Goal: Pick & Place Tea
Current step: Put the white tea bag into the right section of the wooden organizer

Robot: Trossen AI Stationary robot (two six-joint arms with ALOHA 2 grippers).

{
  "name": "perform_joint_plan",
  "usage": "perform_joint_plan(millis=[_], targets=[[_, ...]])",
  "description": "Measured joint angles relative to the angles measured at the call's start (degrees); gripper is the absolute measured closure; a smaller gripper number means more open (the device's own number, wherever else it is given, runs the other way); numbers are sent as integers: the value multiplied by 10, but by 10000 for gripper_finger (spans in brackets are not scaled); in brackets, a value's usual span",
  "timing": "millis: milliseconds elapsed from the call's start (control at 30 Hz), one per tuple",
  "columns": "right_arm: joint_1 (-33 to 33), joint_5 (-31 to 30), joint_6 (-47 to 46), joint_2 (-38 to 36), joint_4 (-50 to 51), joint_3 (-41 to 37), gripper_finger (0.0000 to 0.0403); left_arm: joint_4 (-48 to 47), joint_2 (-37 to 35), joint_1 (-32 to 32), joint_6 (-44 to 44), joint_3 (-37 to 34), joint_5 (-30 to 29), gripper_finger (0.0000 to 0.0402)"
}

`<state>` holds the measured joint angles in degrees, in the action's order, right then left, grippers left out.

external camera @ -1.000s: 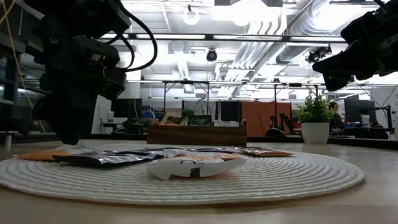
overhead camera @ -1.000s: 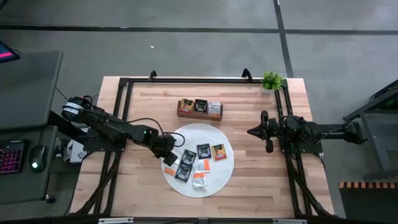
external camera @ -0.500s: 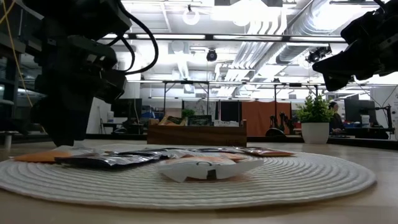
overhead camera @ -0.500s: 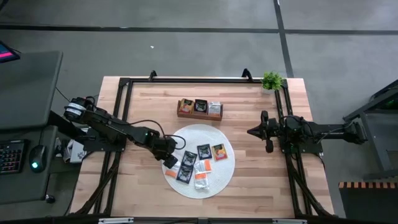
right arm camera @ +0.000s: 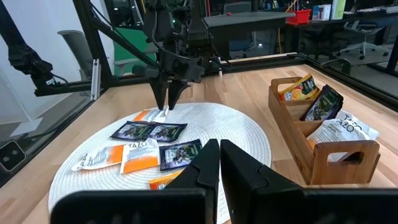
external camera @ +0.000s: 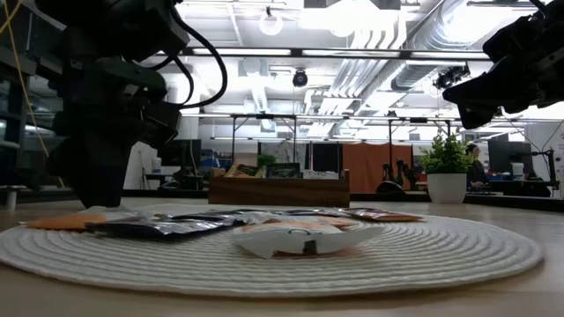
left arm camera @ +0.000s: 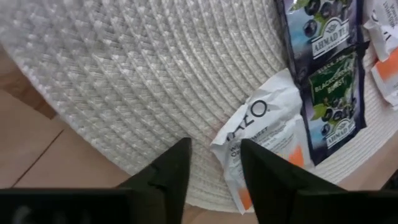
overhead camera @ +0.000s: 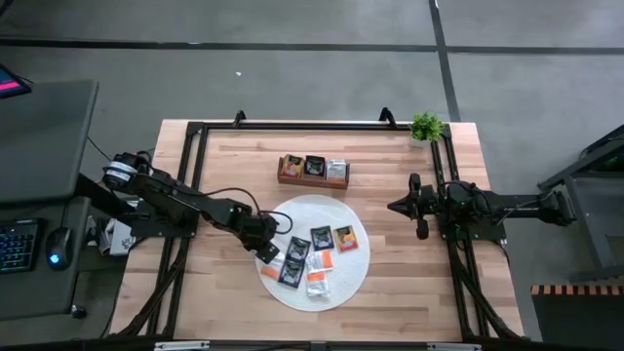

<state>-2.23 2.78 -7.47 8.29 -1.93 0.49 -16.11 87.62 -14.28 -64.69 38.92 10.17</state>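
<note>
Sachets: about seven on mat

The robot has two dark, almost black arms. The left arm is long and thin, with a round grey and white part near its base and a black cable looping along it. The right arm is black too. Its fingers are flat, dark and pointed.

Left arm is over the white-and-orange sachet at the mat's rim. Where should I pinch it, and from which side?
Take the white-and-orange sachet by its white corner nearest the left end effector, probably coming straight down. It lies flat on the round mat, partly under a dark sachet, so that free corner at the mat's rim seems the clearest hold.
</note>
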Motion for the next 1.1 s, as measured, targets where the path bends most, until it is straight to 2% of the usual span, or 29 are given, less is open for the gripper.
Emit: perform_joint_plan(millis=[400,667,833,1100], targets=[[0,0,0,0,0,0,391,-1,25,0,40,-1,-7,394],[0,0,0,0,0,0,391,-7,0,0,40,-3,-11,400],[0,0,0,0,0,0,391,-72,-27,0,35,15,-34,401],[0,0,0,0,0,0,391,-166,-47,0,65,84,-60,401]])
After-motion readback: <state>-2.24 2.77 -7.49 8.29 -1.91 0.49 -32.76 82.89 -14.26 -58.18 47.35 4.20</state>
